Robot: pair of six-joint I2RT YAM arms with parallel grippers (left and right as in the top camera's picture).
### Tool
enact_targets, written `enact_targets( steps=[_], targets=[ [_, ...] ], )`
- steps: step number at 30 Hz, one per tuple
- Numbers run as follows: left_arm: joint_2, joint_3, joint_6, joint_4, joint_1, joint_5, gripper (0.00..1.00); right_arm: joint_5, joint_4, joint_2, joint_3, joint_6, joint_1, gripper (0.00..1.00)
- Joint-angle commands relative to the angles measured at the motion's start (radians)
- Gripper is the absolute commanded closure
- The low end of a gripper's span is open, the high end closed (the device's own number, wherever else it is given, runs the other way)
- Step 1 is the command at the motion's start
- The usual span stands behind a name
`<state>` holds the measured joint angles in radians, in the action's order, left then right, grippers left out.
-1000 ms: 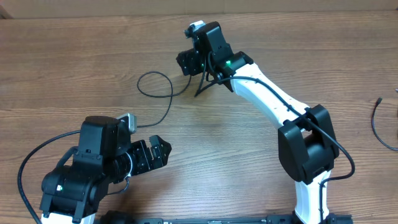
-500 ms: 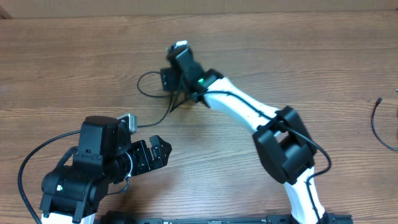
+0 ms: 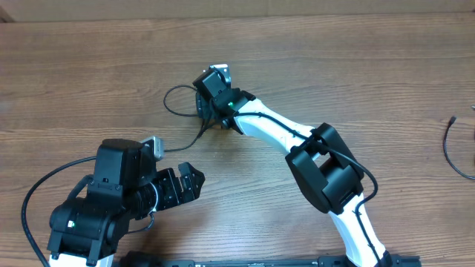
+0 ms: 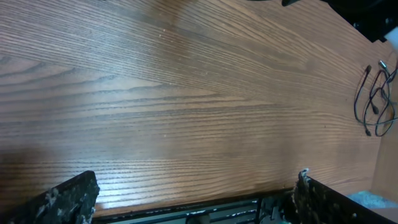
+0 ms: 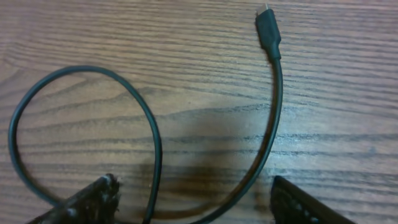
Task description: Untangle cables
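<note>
The right end effector (image 5: 193,186), fingers apart, straddles a looped cable (image 5: 275,118) on the table (image 3: 334,59), far of centre. The left end effector (image 3: 187,180), fingers also apart, sits near left.

I count 2 arms: left arm (image 3: 96,211), right arm (image 3: 326,174) | 2 grippers: left gripper (image 3: 191,179), right gripper (image 5: 196,202) | 1 looped cable (image 5: 157,155) | 1 cable bundle (image 4: 377,101), strands uncountable

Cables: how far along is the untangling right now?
Done: one cable lies alone near the middle of the table in a loose loop, its plug free. In hand: the right pincer hovers open over that cable, gripping nothing; the left pincer is open and empty. Left: the cables at the table's right edge look tangled in the left wrist view.
</note>
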<state>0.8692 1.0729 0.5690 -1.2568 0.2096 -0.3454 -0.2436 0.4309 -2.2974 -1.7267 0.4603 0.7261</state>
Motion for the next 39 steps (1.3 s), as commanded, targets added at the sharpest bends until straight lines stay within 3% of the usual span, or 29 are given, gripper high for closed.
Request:
enact_targets(
  steps=[1, 10, 11, 14, 16, 24, 39],
  targets=[
    [0.0, -0.004, -0.017, 0.0, 0.0, -0.014, 0.0, -0.025, -0.018, -0.015, 0.006, 0.015, -0.006, 0.34],
    [0.0, -0.004, -0.038, -0.016, 0.0, -0.014, 0.0, -0.026, -0.006, -0.068, 0.006, 0.029, -0.006, 0.28],
    [0.0, -0.004, -0.04, -0.016, 0.0, -0.013, 0.0, -0.025, -0.004, -0.071, 0.006, 0.039, -0.006, 0.32],
    [0.0, -0.004, -0.043, -0.015, 0.0, -0.013, 0.0, -0.025, -0.005, -0.089, 0.006, 0.051, -0.006, 0.91],
    [0.0, -0.004, -0.043, -0.016, 0.0, -0.013, 0.0, -0.025, -0.006, -0.09, 0.006, 0.064, -0.007, 0.96],
    [0.0, -0.004, -0.05, -0.016, 0.0, -0.011, 0.0, -0.106, -0.045, -0.087, -0.004, -0.032, -0.031, 0.96],
    [0.0, -0.004, -0.05, 0.031, 0.0, 0.02, 0.0, -0.094, 0.039, 0.005, -0.12, -0.116, -0.232, 0.96]
  ],
)
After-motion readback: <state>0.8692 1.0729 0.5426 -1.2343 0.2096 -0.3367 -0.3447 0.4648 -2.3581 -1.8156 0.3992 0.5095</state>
